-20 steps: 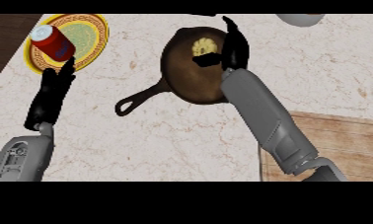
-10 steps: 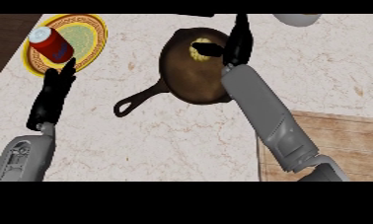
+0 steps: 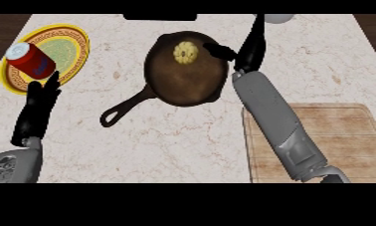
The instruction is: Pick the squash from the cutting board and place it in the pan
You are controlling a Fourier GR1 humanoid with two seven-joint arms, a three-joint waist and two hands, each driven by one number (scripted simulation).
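Note:
The small yellow squash (image 3: 184, 52) lies inside the dark cast-iron pan (image 3: 187, 83), toward its far side. My right hand (image 3: 248, 51) is at the pan's right rim, open, fingers straight and pointing away, thumb stretched toward the squash without touching it. The wooden cutting board (image 3: 330, 140) lies at the lower right, partly under my right forearm. My left hand (image 3: 38, 108) rests open at the lower left, fingers up.
A yellow patterned plate (image 3: 70, 46) sits at the upper left with a red can (image 3: 31, 61) lying on it. A white object (image 3: 277, 18) shows at the counter's far edge beyond my right hand. The pan's handle (image 3: 126, 108) points to the lower left.
My right hand has let go of the squash and pulled off to the right of the pan, leaving the squash plainly visible inside. The left hand has stayed put.

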